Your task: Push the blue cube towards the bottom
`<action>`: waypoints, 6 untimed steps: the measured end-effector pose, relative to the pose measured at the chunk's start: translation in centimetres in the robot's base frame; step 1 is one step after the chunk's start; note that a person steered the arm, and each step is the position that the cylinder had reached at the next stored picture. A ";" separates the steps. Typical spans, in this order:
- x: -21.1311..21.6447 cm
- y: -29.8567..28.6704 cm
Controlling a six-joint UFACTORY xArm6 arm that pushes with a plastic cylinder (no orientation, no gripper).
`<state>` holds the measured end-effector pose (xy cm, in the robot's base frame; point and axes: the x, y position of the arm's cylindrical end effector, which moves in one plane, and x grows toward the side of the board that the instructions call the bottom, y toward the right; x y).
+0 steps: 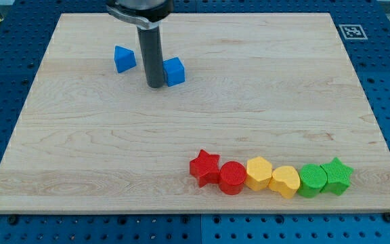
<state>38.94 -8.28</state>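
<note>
The blue cube [175, 71] sits on the wooden board [100, 156] in the upper left part of the view. My tip [156, 85] rests on the board right beside the cube's left side, touching or nearly touching it. A second blue block [124, 59], of an irregular angular shape, lies a little further to the view's left of the rod and slightly higher.
A row of blocks runs along the bottom right: a red star [204, 167], a red cylinder [233, 177], a yellow hexagonal block [258, 173], a yellow heart-like block [285, 181], a green rounded block [312, 179] and a green star [336, 175]. A marker tag [352, 31] sits off the board's top right corner.
</note>
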 end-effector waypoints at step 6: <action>5.3 2.9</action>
